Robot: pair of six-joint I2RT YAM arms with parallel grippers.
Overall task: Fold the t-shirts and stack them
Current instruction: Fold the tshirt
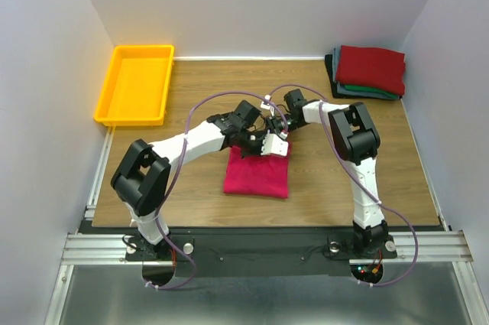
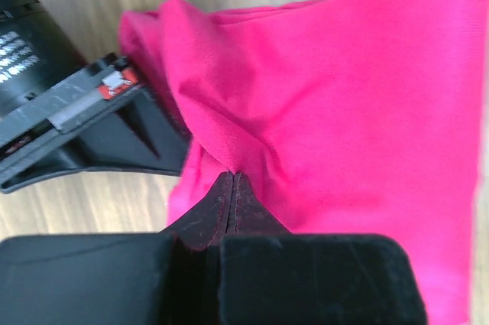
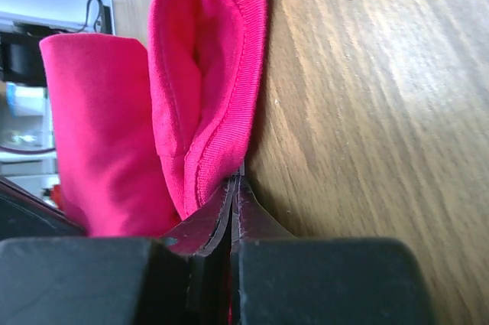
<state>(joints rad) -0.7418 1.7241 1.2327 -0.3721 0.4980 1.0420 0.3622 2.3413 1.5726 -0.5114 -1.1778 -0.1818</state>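
A crimson t-shirt (image 1: 256,173) lies folded in a rough square near the middle of the table. Both grippers meet at its far edge. My left gripper (image 1: 252,144) (image 2: 231,177) is shut on a pinched ridge of the crimson cloth (image 2: 344,95). My right gripper (image 1: 276,149) (image 3: 238,181) is shut on the shirt's ribbed edge (image 3: 237,88), which stands up off the wood. At the back right sits a stack of folded t-shirts: a dark red one (image 1: 370,67) on top, a teal-green one (image 1: 369,92) under it, and a dark grey one (image 1: 330,66) at the bottom.
A yellow plastic tray (image 1: 134,84) stands at the back left corner. White walls close in the table on three sides. In the left wrist view the right gripper's black body (image 2: 76,126) sits close beside the cloth.
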